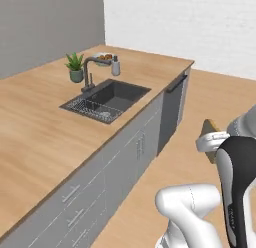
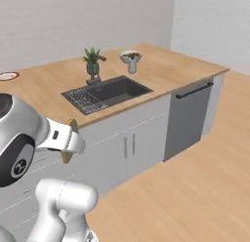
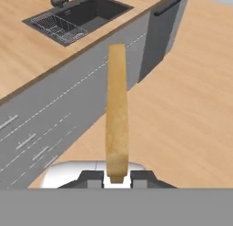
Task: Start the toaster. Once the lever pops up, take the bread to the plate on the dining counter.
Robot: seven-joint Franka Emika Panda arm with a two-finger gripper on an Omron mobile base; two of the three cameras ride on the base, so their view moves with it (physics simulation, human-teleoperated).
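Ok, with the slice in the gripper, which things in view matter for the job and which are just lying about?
Job:
- bread, edge-on, held in the shut gripper
- plate, at the frame's left edge, on the dining counter

Lying about:
- potted plant
- faucet
- sink with wire rack
- bowl
- small bottle

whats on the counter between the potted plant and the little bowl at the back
The faucet, its dark spout reaching over the sink, stands just beside the potted plant; past it is bare wood up to the bowl. The right base view shows this best.
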